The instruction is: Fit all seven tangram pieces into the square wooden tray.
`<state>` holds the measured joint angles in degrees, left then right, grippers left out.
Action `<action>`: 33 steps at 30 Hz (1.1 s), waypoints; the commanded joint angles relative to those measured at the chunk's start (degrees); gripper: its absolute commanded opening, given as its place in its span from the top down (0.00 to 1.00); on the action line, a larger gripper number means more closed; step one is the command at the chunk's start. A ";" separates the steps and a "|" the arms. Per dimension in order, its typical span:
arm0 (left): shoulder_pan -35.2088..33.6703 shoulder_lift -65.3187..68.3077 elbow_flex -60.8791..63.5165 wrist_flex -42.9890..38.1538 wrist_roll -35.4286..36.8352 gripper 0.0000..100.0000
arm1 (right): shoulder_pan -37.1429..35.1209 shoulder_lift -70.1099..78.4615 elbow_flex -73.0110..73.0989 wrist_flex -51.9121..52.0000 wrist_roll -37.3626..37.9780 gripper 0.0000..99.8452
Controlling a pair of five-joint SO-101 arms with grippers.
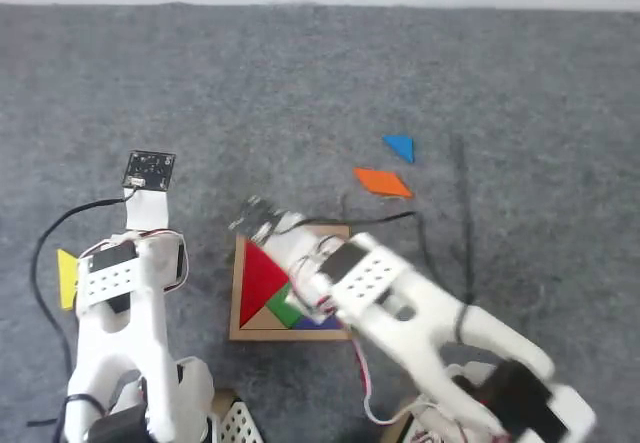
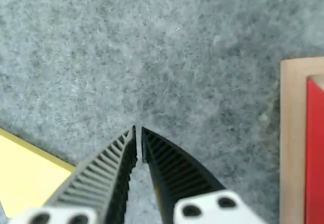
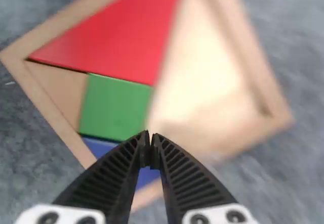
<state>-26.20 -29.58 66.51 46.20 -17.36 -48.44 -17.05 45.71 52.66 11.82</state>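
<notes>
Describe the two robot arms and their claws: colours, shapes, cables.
Both arms, left arm and right arm, are white plastic shells with perforated panels and black motor blocks. A thin black cable loops beside the left arm; red and white wires hang under the right. The left claw and right claw have black, ribbed, tapering fingers on white bases with screw holes.

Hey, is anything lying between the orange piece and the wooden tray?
A thin black cable crosses the carpet between the orange piece and the tray, near its far edge. The right gripper, shut, hovers over the tray itself.
</notes>
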 commanded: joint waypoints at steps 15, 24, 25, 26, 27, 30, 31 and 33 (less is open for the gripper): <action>-25.67 6.24 -23.87 21.01 -8.53 0.88 | 8.84 -20.88 11.52 -4.70 0.70 0.99; -30.68 33.23 -37.85 25.05 -8.53 0.75 | 8.75 -18.77 11.34 -5.76 0.88 0.99; -31.03 35.25 -39.60 25.85 -8.62 0.73 | 8.75 -18.77 11.34 -5.76 0.88 0.99; -31.21 36.66 -41.27 26.46 -8.62 0.72 | 8.75 -18.77 11.34 -5.76 0.88 0.99; -31.30 37.54 -42.51 26.64 -8.53 0.72 | 8.75 -18.77 11.34 -5.76 0.88 0.99; -33.23 37.27 -43.74 26.73 -5.27 0.72 | 8.75 -18.77 11.34 -5.76 0.88 0.99; -33.85 36.66 -43.74 26.73 -4.40 0.72 | 8.75 -18.77 11.34 -5.76 0.88 0.99; -34.99 34.81 -43.47 26.99 -2.81 0.72 | 8.75 -18.77 11.34 -5.76 0.88 0.99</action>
<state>-59.78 8.31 25.27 72.48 -22.64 -40.18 -35.69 57.85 48.00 11.91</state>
